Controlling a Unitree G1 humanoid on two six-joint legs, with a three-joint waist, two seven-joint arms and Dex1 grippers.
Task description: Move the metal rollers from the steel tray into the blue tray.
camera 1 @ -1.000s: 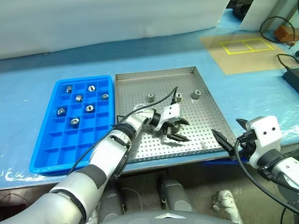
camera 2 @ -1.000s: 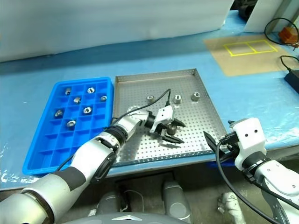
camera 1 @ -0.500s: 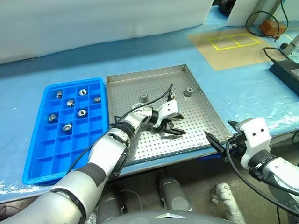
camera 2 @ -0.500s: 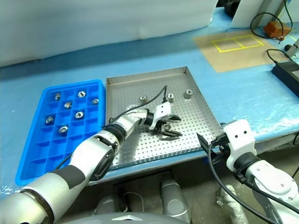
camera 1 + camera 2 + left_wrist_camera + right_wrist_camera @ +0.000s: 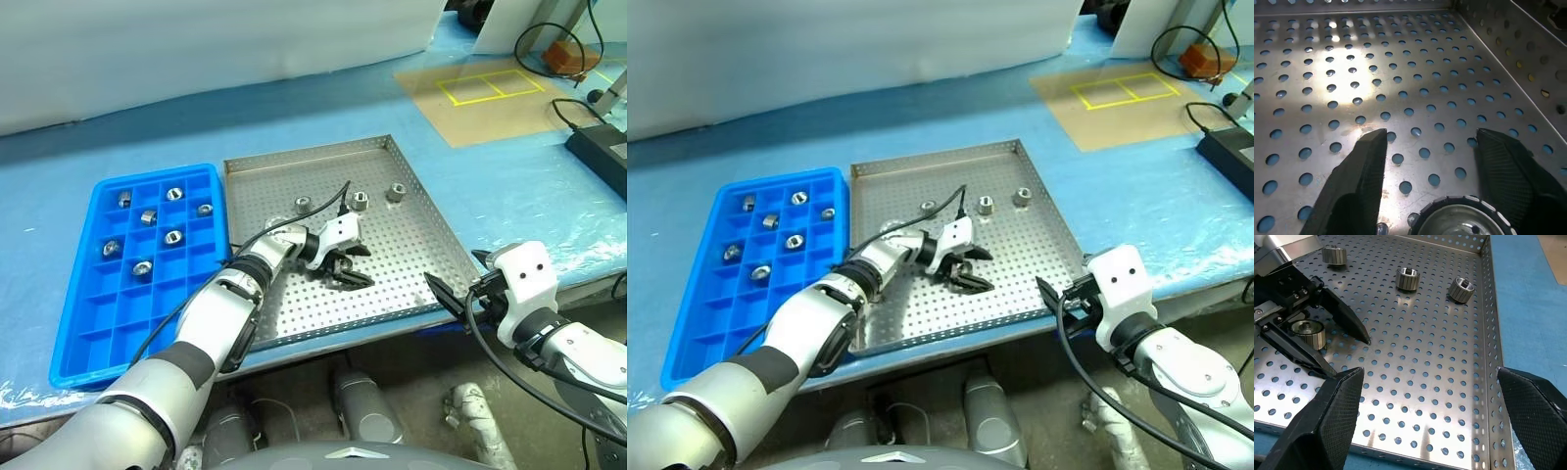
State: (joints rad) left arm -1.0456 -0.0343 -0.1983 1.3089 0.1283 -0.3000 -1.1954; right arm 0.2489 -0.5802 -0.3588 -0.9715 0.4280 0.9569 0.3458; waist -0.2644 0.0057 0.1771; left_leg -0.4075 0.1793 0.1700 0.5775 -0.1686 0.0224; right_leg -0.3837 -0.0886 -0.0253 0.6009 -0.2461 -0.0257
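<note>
Here the left pincer (image 5: 345, 268) lies low over the steel tray (image 5: 411, 163), its two black fingers (image 5: 1359, 166) set part-way apart with a roller (image 5: 1308, 331) standing between them near their roots. Whether the fingers press on it cannot be told; in the right wrist view small gaps seem to remain on both sides. Three more rollers (image 5: 360, 202) stand toward the tray's 12 o'clock edge, well apart from one another. Seven rollers (image 5: 171, 236) already sit in separate compartments of the blue tray (image 5: 80, 338), which lies at 9 o'clock of the steel tray on the blue tabletop (image 5: 127, 137). The right pincer (image 5: 1430, 406) hangs wide and empty over the steel tray's 5 o'clock corner.

Handling, as judged: each roller is probably rigid, dense for its size and smooth, so likely to slip or roll if tipped. The ribbed outer wall, taken across its width with the axis upright, looks the surest hold. The perforated floor offers little to stop a nudged piece.
</note>
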